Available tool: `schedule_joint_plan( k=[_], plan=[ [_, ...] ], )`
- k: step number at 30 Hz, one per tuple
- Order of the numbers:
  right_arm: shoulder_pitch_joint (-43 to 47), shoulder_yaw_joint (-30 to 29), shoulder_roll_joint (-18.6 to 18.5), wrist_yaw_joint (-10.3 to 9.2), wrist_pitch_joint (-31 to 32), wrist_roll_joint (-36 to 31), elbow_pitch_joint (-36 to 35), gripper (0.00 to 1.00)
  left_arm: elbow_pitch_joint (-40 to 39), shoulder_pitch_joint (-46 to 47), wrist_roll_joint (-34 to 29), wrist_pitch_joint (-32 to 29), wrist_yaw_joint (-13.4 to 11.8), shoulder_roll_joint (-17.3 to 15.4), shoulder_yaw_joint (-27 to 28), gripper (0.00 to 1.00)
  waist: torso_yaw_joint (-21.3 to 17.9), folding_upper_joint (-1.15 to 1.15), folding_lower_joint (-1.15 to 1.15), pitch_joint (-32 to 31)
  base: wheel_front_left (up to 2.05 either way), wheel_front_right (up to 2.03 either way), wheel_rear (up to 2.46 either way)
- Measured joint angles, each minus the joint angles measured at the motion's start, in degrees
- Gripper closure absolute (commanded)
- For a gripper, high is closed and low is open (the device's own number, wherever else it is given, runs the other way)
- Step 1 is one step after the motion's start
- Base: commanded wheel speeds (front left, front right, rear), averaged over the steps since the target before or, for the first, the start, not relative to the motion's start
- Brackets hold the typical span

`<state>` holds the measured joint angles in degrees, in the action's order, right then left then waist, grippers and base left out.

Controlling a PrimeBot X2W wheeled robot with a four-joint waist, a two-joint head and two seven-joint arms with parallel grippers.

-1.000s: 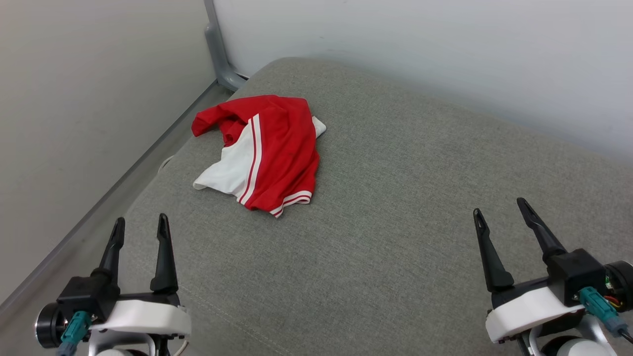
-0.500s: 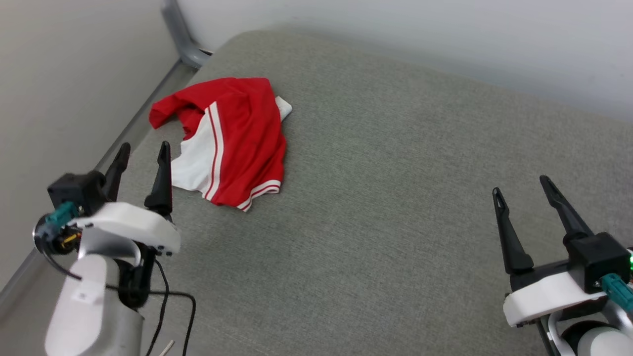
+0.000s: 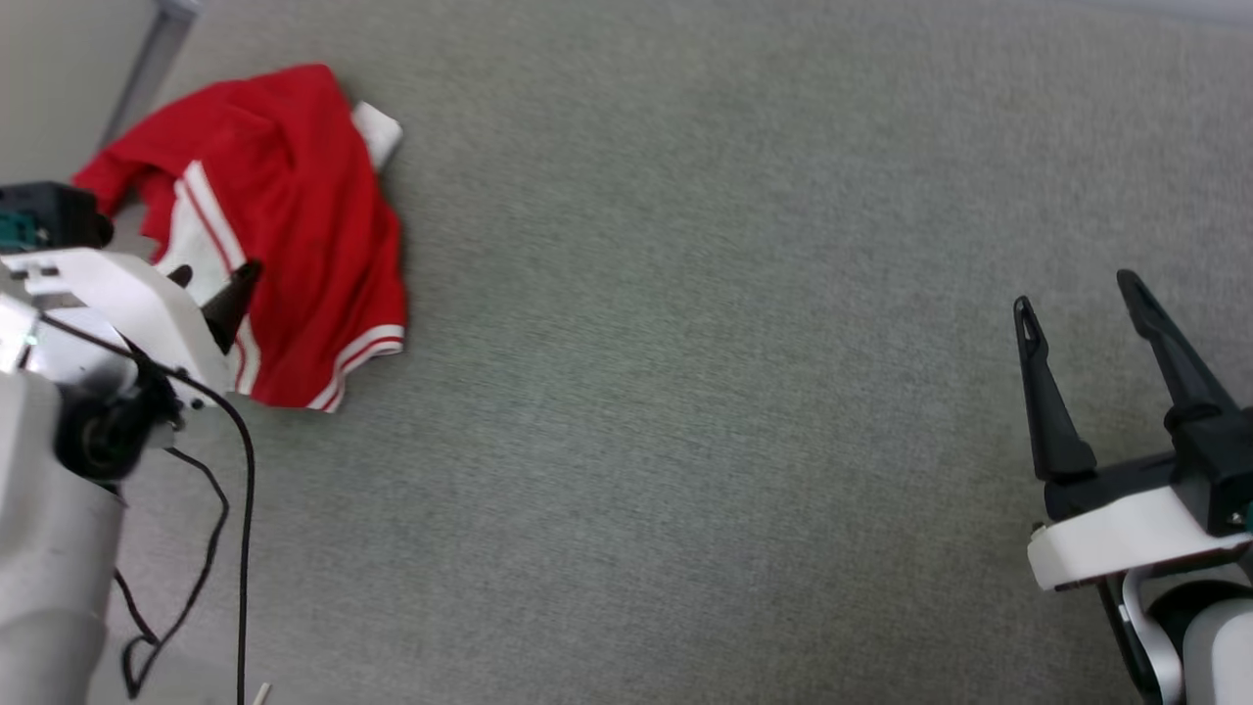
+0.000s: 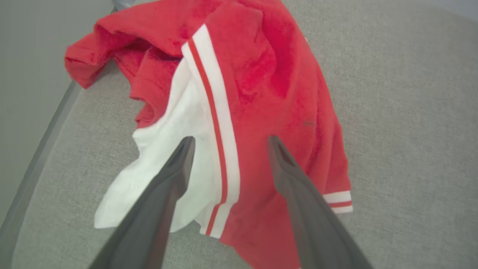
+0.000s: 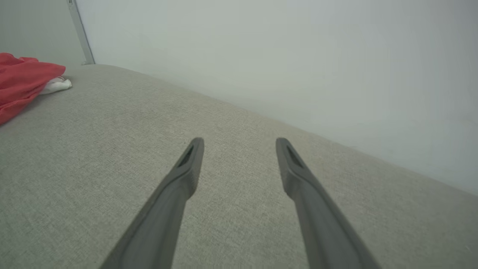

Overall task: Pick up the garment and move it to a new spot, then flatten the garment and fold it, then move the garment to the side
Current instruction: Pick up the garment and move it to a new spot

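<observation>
1. Hovering at the far left of the head view, the left gripper [image 4: 229, 139] is over the near side of the garment [image 3: 313, 215]. Its two dark fingers are spread wide and grasp nothing. In the left wrist view the fingers straddle the white panel and the red-and-white stripe beside it. Whether the tips touch the cloth I cannot tell.
2. A black cable [image 3: 240, 470] runs from that wrist and loops down beside the pale left forearm [image 3: 49, 548].
3. The garment lies crumpled in a heap at the upper left of the grey cushion [image 3: 685, 392], close to the cushion's left edge and near a grey metal post [image 5: 80, 33]. It is mostly red, with a white panel on its left side, a white-red-white stripe down the middle and striped trim along its lower hem. A small white fold peeks out at its upper right.
4. The grey woven cushion stretches across the middle of the head view, between the garment and the other arm.
5. The right gripper [image 3: 1075, 292] is at the lower right, well apart from the garment. Its fingers are released and wide apart, with nothing between them, and they hang over the cushion. In the right wrist view they point towards the pale wall [image 5: 261, 56] behind the cushion, with the garment at that view's far left edge.
</observation>
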<state>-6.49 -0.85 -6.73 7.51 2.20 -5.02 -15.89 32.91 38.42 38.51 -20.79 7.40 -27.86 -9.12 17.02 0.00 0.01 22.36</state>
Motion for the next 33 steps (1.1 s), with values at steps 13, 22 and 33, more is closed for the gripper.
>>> schedule_joint_plan(
  k=[13,22,33],
  plan=[
    [-3.2,1.6,-1.9,0.00,0.4,0.1,-0.4,0.00,9.7,6.3,12.7,-13.2,0.1,-4.8,-4.0,0.38,-5.1,0.01,-0.01,8.0,0.00,0.00,0.00],
    [-3.7,1.6,-2.0,0.01,0.5,0.6,0.4,0.00,12.1,6.1,14.8,-8.4,0.1,-4.2,-6.5,1.00,-5.4,0.01,0.00,7.1,0.00,0.00,0.00],
    [-3.0,0.7,0.8,0.00,-2.1,1.5,3.8,0.00,12.0,5.3,9.7,16.2,-0.2,-4.3,-7.7,1.00,-4.2,0.00,0.00,-0.2,0.00,0.00,0.00]
  ],
)
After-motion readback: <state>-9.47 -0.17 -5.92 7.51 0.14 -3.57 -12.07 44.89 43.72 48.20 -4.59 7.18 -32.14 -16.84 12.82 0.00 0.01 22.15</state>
